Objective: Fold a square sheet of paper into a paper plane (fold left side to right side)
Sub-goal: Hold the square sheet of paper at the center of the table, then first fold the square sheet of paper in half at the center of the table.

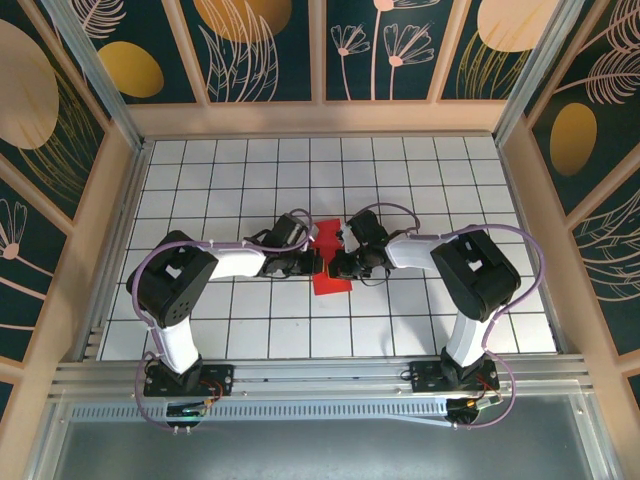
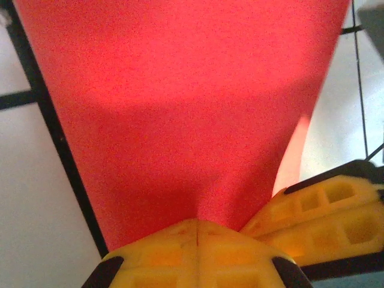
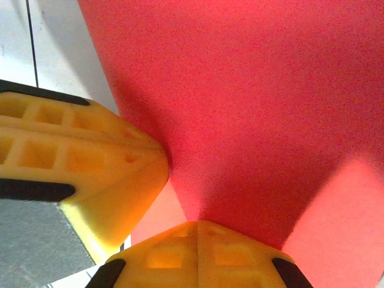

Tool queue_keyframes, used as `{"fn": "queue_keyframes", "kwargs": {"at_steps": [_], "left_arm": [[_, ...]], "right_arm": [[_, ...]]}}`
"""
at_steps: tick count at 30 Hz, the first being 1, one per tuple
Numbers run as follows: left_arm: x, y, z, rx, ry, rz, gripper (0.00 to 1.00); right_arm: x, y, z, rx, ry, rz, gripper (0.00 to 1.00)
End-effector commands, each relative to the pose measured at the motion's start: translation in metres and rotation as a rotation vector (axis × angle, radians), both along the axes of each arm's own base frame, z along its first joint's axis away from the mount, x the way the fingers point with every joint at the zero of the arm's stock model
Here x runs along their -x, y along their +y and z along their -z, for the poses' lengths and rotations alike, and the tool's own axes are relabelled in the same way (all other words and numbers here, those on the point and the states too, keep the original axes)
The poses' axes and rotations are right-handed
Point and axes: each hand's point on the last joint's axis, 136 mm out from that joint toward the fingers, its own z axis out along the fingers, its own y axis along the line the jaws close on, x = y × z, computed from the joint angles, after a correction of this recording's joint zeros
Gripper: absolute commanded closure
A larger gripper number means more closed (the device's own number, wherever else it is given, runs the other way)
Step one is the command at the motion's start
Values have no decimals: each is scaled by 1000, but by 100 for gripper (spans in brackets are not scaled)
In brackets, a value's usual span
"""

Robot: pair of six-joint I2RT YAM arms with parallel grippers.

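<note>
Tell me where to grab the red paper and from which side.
Take the red paper by its near edge, coming in low from the arm-base side. It is thin and is pinched up into a fold, and the shut left gripper and right gripper crowd its middle.

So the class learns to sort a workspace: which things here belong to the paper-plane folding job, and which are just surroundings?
Belongs: red paper; left gripper and right gripper, jaws shut, tips against the paper.
Just there: gridded table; patterned walls; metal rail.
</note>
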Motion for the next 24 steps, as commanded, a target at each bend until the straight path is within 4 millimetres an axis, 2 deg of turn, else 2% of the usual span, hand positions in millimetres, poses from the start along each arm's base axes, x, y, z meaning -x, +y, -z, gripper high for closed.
{"fn": "queue_keyframes", "kwargs": {"at_steps": [1, 3, 13, 24], "left_arm": [[-10, -2, -14, 11, -17, -9, 97], [-15, -3, -15, 22, -27, -4, 97], [-25, -4, 6, 17, 6, -10, 97], [-29, 9, 21, -34, 12, -60, 97]], "right_arm": [[8, -19, 30, 118, 37, 16, 100], [10, -21, 33, 126, 40, 14, 100], [11, -25, 40, 157, 48, 15, 100], [14, -36, 47, 222, 54, 9, 100]]}}
